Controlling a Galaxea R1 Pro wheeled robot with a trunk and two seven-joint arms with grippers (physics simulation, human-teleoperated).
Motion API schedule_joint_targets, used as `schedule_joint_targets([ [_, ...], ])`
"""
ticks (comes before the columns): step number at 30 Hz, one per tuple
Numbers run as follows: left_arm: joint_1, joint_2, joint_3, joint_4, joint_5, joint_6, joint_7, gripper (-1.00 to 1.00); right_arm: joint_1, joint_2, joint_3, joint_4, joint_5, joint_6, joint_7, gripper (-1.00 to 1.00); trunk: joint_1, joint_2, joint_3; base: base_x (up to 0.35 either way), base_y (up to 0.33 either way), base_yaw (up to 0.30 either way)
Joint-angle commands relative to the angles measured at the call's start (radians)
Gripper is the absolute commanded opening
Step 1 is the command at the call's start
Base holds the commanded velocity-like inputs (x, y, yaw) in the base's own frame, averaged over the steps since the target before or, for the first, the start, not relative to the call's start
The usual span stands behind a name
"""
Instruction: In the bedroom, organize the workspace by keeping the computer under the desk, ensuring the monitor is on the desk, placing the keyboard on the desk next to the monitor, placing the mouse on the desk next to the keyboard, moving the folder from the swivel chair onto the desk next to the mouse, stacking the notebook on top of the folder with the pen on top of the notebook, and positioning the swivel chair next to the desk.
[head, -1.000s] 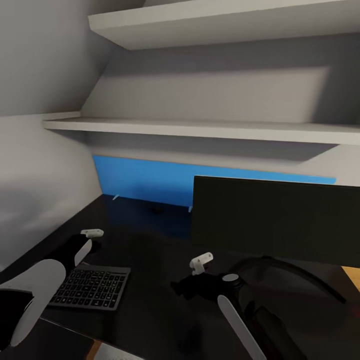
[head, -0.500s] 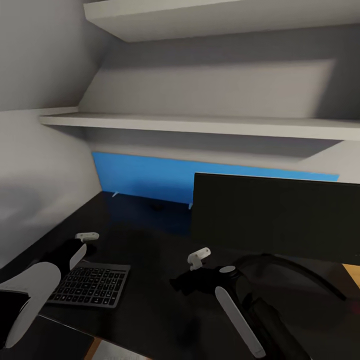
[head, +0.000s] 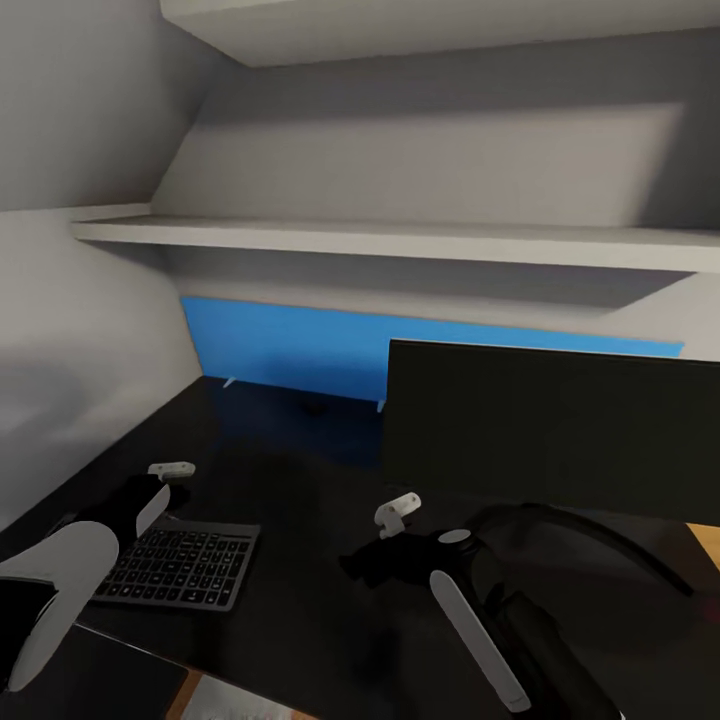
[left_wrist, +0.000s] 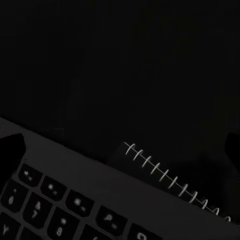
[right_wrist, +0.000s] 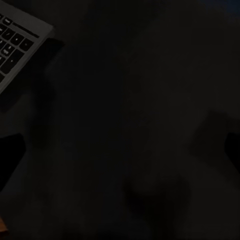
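My desk (head: 300, 480): glossy black, smooth. Keyboard (head: 180, 565): matt grey frame, dark keys. Monitor (head: 550, 430): matt black.

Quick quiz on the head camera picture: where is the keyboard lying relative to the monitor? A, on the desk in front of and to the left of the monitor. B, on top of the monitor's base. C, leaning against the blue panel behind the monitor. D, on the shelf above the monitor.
A: the keyboard lies flat on the desk, nearer the camera and left of the monitor.
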Motion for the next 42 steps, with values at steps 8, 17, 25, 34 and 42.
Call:
schedule_joint_targets([
  [8,-0.048,0.001,-0.008,-0.001,-0.037,0.017,-0.008,1.00,-0.049,-0.001,-0.017,-0.001,-0.018,0.003,-0.010,1.00,0.000,-0.001,-0.014,0.000,0.000,0.000],
  [17,-0.057,0.000,-0.007,-0.001,-0.092,0.001,-0.012,1.00,-0.065,0.006,-0.023,-0.001,-0.022,0.003,-0.010,1.00,0.000,-0.001,-0.028,0.000,0.000,0.000],
  [25,-0.056,-0.005,-0.008,-0.001,-0.097,-0.037,-0.013,1.00,-0.068,0.011,-0.024,-0.001,-0.023,0.003,-0.010,1.00,0.000,-0.001,-0.041,0.000,0.000,0.000],
  [34,-0.056,-0.008,-0.007,-0.001,-0.095,-0.061,-0.013,1.00,-0.068,0.014,-0.024,-0.001,-0.023,0.003,-0.010,1.00,0.000,-0.001,-0.055,0.000,0.000,0.000],
  [42,-0.057,-0.011,-0.007,-0.001,-0.095,-0.069,-0.014,1.00,-0.068,0.013,-0.024,-0.001,-0.023,0.003,-0.010,1.00,0.000,-0.001,-0.067,0.000,0.000,0.000],
])
